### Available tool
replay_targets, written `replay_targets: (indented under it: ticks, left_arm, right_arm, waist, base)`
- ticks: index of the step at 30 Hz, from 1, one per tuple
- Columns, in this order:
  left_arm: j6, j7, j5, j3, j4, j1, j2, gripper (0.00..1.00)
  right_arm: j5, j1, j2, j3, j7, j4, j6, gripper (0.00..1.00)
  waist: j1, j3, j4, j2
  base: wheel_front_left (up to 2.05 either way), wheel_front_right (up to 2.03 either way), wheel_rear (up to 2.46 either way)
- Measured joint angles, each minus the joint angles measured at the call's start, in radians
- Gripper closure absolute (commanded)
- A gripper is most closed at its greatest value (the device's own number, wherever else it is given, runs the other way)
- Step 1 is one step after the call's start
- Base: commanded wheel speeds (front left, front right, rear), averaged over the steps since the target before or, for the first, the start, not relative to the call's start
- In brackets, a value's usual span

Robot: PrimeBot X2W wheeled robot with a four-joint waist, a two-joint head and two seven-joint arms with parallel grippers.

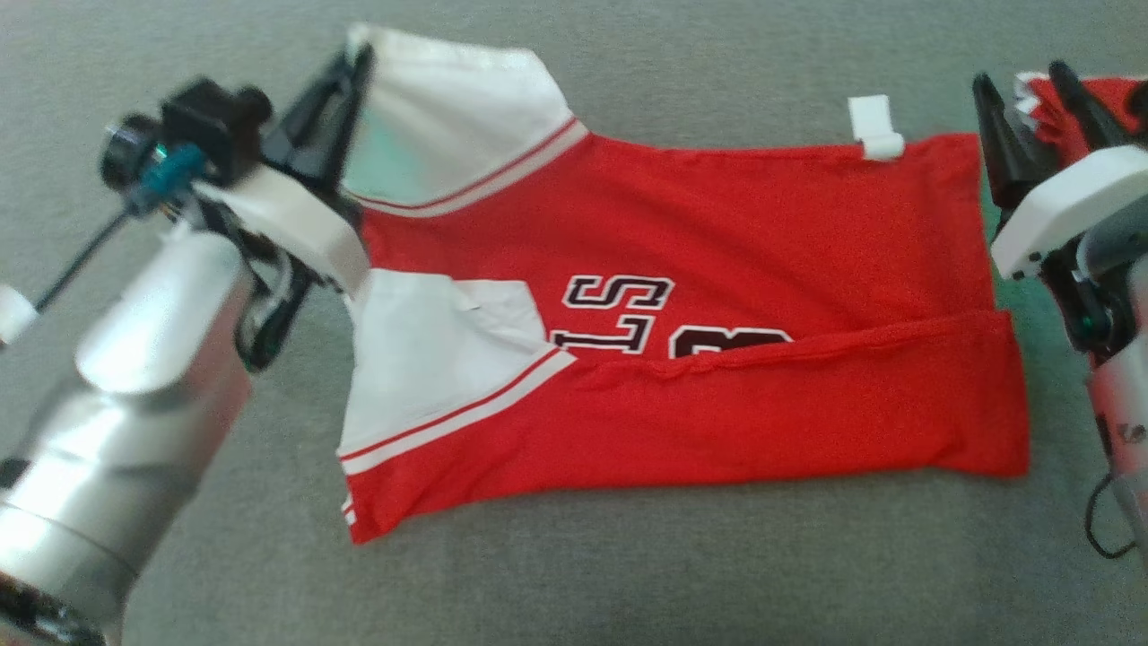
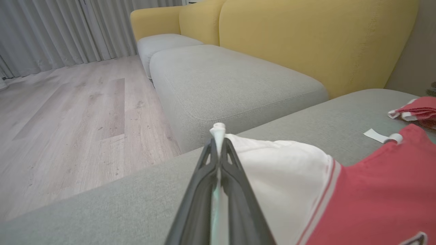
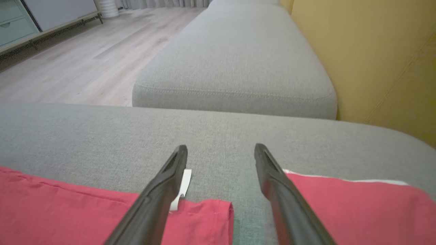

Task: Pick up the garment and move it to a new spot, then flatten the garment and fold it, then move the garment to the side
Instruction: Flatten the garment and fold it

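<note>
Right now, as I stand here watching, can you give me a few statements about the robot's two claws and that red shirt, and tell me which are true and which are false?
1. The left gripper is shut on the white sleeve of the red jersey. True.
2. The right gripper is clamped on the jersey's hem. False: its jaws stand open and hold nothing.
3. The jersey lies on a table. False: it lies on a grey sofa cushion.
4. A white tag sticks out at the jersey's edge. True.
</note>
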Motion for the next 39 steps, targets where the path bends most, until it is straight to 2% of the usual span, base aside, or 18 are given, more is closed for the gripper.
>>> replay_targets:
  ticks: [6,16,23,28,29,30,34,39]
  left_arm:
    - [0.015,0.009,0.009,-0.032,-0.124,0.065,0.006,1.00]
    - [0.055,0.053,0.009,-0.039,-0.266,0.086,0.041,1.00]
    - [0.058,0.069,0.009,-0.044,-0.285,0.083,0.041,1.00]
    - [0.058,0.070,0.009,-0.045,-0.275,0.080,0.040,1.00]
    - [0.058,0.070,0.009,-0.045,-0.271,0.080,0.040,1.00]
    - [0.058,0.070,0.009,-0.045,-0.268,0.080,0.040,1.00]
    - [0.058,0.069,0.009,-0.045,-0.245,0.078,0.039,1.00]
    - [0.058,0.060,-0.004,-0.043,-0.208,0.073,0.037,1.00]
  right_arm:
    - [0.044,-0.002,-0.036,0.037,0.048,0.091,0.000,0.00]
    - [0.073,-0.081,-0.068,0.088,0.098,0.256,0.000,0.00]
    - [0.101,-0.143,-0.073,0.124,0.134,0.326,0.000,0.00]
    - [0.182,-0.173,-0.077,0.187,0.211,0.314,0.000,0.00]
    - [0.198,-0.174,-0.081,0.202,0.223,0.306,0.000,0.58]
    - [0.208,-0.175,-0.088,0.215,0.230,0.300,0.000,1.00]
    - [0.239,-0.176,-0.101,0.249,0.229,0.293,0.000,1.00]
    - [0.266,-0.176,-0.101,0.260,0.176,0.300,0.000,1.00]
  waist:
    - [0.0000,-0.004,0.056,0.0000]
    - [0.0000,0.036,0.089,0.0000]
    - [0.0001,0.063,0.102,0.0000]
    - [0.0001,0.066,0.098,0.0000]
    - [0.0000,0.066,0.096,0.0000]
    - [0.0000,0.065,0.095,0.0000]
    - [0.0001,0.062,0.088,0.0000]
    - [0.0001,0.047,0.078,0.0000]
  base:
    - [0.00,0.00,0.00]
    - [0.00,0.00,0.00]
    - [0.00,0.00,0.00]
    - [0.00,0.00,0.00]
    - [0.00,0.00,0.00]
    - [0.00,0.00,0.00]
    - [0.00,0.00,0.00]
    - [0.00,0.00,0.00]
